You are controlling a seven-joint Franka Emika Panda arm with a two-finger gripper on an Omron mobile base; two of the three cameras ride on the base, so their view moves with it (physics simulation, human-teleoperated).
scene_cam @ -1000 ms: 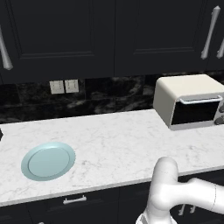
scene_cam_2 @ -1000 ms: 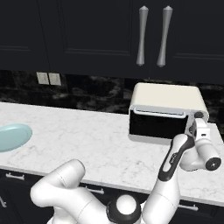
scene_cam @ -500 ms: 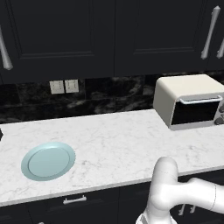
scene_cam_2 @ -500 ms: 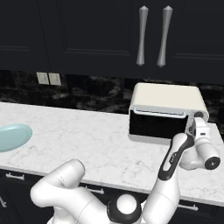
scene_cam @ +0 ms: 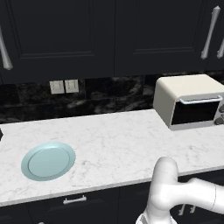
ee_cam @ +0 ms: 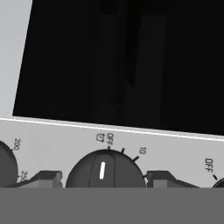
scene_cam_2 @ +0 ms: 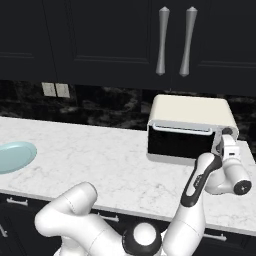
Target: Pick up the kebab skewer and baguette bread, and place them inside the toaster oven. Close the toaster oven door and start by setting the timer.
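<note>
at the right of the right base view the two-finger gripper [scene_cam_2: 223, 141] meets the boxy cream-white toaster oven [scene_cam_2: 190, 128], door shut, its fingers [ee_cam: 43, 178] partly spread either side of, apparently not touching, a dark timer knob [ee_cam: 105, 170].

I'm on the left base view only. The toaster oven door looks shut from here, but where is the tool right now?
Observer: In the right base view the tool is at the right end of the toaster oven front, level with its control panel.
Operator: Is it on a dial?
Observer: The hand view shows its fingertips on either side of a dark dial. I cannot tell whether they touch it.
Operator: Is that the timer, and is it set?
Observer: Likely the timer, since its scale reads OFF and then 10, while the neighbouring dial reads 200. The white pointer sits at OFF.
</note>
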